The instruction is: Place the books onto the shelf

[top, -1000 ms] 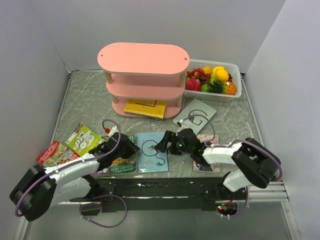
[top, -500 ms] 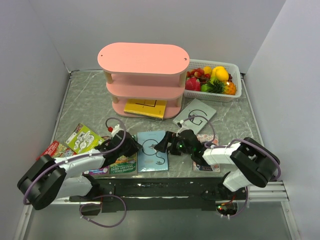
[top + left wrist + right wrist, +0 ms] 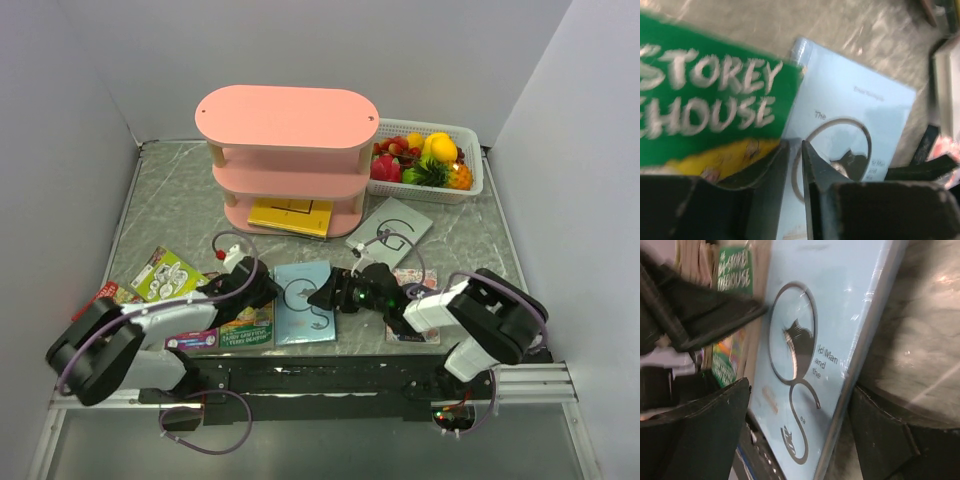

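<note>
The left hand (image 3: 266, 291) has slid against the light blue book (image 3: 298, 318) just ahead of it, fingers barely parted and empty. The right hand (image 3: 325, 295), narrowing slightly yet still wide, straddles the opposite edge, so a pickup seems imminent. The shelf (image 3: 287, 117) stands well beyond both.

The left arm (image 3: 150, 325) runs from the lower left of the top view toward the centre, lying low with its forearm nearly level. The left gripper (image 3: 260, 291) points to the right, and in its wrist view the dark fingers (image 3: 820, 185) stand parted by only a sliver. The right arm (image 3: 455, 308) stretches leftward from the lower right, equally low. The right gripper (image 3: 328, 293) points left, facing the left gripper, near it but apart. Its fingers (image 3: 710, 430) are spread wide.
</note>
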Robot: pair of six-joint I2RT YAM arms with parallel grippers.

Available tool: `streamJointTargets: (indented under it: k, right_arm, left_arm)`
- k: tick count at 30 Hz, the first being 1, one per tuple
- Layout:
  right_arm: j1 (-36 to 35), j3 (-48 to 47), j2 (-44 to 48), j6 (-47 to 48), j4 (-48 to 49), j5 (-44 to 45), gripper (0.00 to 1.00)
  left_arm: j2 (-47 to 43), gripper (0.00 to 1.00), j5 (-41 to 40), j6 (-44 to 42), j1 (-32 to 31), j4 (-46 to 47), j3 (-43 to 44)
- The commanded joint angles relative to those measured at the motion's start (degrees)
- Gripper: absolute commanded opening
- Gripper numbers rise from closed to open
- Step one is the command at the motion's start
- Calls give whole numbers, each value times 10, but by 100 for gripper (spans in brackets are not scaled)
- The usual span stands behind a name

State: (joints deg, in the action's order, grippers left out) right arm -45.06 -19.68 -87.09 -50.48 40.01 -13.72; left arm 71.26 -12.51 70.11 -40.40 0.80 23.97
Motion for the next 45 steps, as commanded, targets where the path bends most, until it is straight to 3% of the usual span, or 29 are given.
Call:
streamJointTargets:
  k: [1, 5, 7, 8, 10, 11, 16, 17, 18, 21, 25, 26, 28, 34, 40, 43, 45]
  right_arm:
    - [-15, 42, -64, -10, 30, -132, 82]
    - [-14, 56, -65, -26, 98, -160, 79]
    - [-14, 61, -56, -25, 104, -159, 69]
    - [-14, 66, -53, -25, 104, -160, 55]
    - [-14, 75, -33, -26, 111, -157, 39]
    - [-13, 84, -22, -23, 109, -154, 28]
    - [-11, 90, 80, -6, 68, -170, 16]
    - [-11, 88, 97, 2, 41, -173, 5]
    - [-11, 86, 133, 6, 29, -181, 0]
    - [-7, 69, 204, 25, -29, -206, 0]
    - [14, 26, 276, 39, -106, -308, 0]
    - [21, 10, 283, 33, -111, -335, 0]
    - [41, -5, 294, 15, -114, -404, 0]
    - [60, -63, 284, -44, -85, -514, 0]
    - [53, -76, 265, -101, -16, -604, 0]
    - [46, -97, 271, -70, -54, -620, 0]
    - [45, -107, 283, -41, -125, -620, 0]
  left_arm:
    - [113, 27, 25, -31, 1, -38, -44]
    - [162, 25, 39, -23, -19, 9, -50]
    - [165, 25, 43, -17, -20, 17, -55]
    - [158, 25, 43, -16, -21, 18, -57]
    - [143, 26, 40, -16, -21, 9, -55]
    - [118, 27, 37, -17, -20, 2, -53]
    - [-20, 37, 15, -24, -20, -93, -28]
    - [-76, 42, 10, -25, -20, -107, -17]
    - [-104, 45, 7, -26, -20, -119, -12]
    - [-210, 54, 3, -42, -19, -163, 8]
    - [-339, 64, 25, -79, -14, -190, 22]
    - [-357, 74, 39, -81, -13, -201, 25]
    - [-404, 83, 54, -90, -13, -210, 29]
    - [-509, 88, 121, -123, -12, -171, 7]
    - [-548, 87, 213, -143, -12, -95, -15]
    - [-546, 84, 251, -150, -12, -56, -23]
    - [-544, 76, 265, -157, -13, -40, -24]
